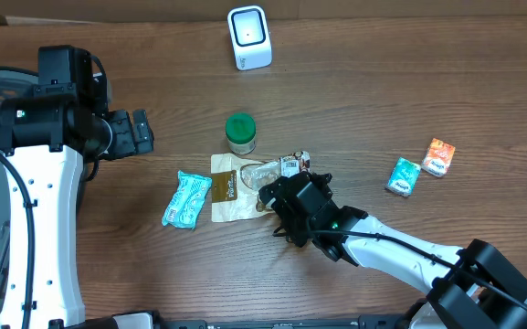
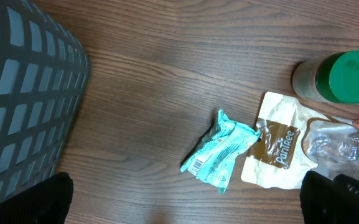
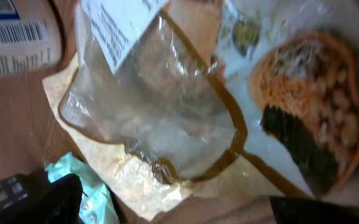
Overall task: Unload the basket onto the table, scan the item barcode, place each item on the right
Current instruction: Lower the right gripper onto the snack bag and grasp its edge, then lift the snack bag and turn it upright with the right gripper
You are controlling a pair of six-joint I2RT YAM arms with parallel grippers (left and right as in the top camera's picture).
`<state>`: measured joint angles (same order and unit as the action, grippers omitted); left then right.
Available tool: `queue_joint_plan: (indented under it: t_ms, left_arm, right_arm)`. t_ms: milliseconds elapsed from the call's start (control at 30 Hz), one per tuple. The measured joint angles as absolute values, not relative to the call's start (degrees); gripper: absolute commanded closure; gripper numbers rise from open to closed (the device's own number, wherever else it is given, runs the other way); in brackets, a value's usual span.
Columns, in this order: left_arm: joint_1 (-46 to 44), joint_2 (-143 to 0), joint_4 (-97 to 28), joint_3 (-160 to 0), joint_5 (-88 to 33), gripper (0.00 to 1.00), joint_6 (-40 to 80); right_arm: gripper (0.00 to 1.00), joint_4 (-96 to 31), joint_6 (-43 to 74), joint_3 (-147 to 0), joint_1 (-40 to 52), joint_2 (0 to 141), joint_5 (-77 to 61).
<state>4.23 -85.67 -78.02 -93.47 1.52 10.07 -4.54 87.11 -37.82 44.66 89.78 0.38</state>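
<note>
Pouch, beige with a printed dish on its face, lies flat at the centre of the overhead view. It is well apart from the white scanner at the top edge. The right gripper hovers just over the pouch's right side, jaws spread wide and holding nothing.

Clear window is set in the pouch's face. A closing grip would take both together.

Green-lidded jar stands against the pouch's upper edge, so a dragged lift could tip it.

Teal packet lies just beside the pouch's left edge and could be swept along.

The pouch is flat and thin and offers little to bite, so a slip seems likely.

Barcode, at the upper left of the right wrist view, sits on a separate label. Another shows on the white label on the pouch's face, so a turn may be needed.

Left gripper, at the upper left of the overhead view, is fully open and empty.
</note>
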Motion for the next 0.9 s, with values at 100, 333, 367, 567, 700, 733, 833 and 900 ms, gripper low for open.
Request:
queue_joint_plan:
  t_ms: [100, 333, 367, 567, 700, 733, 833, 900]
  left_arm:
    - [4.23, -85.67, -78.02, -93.47, 1.52, 0.0, 10.09]
    - [4.23, -85.67, -78.02, -93.47, 1.52, 0.0, 10.07]
    - [4.23, -85.67, -78.02, -93.47, 1.52, 0.01, 10.07]
    - [4.23, -85.67, -78.02, -93.47, 1.5, 0.0, 10.07]
    - [4.23, -85.67, -78.0, -93.47, 1.52, 0.0, 10.07]
    - [4.23, -85.67, -78.02, -93.47, 1.52, 0.0, 10.09]
    - [4.23, -85.67, -78.02, -93.47, 1.52, 0.0, 10.07]
    - [4.23, -85.67, -78.02, -93.47, 1.52, 0.0, 10.07]
  right_arm:
    - [0.11, -4.49, 86.96, -37.82, 44.66, 90.02, 1.54]
    - [0.16, -2.92, 85.41, -37.78, 44.6, 90.39, 4.84]
    - [0.16, -1.67, 84.2, -37.76, 44.49, 90.43, 5.15]
    - [0.15, 7.55, 72.9, -37.56, 40.75, 90.56, 6.02]
    - [0.15, 13.78, 65.28, -37.56, 37.17, 90.56, 5.63]
    - [0.15, 14.98, 63.66, -37.56, 36.25, 90.56, 5.19]
    - [0.15, 16.34, 59.99, -37.56, 33.3, 90.56, 2.44]
    - [0.15, 16.05, 58.59, -37.56, 31.0, 90.56, -0.86]
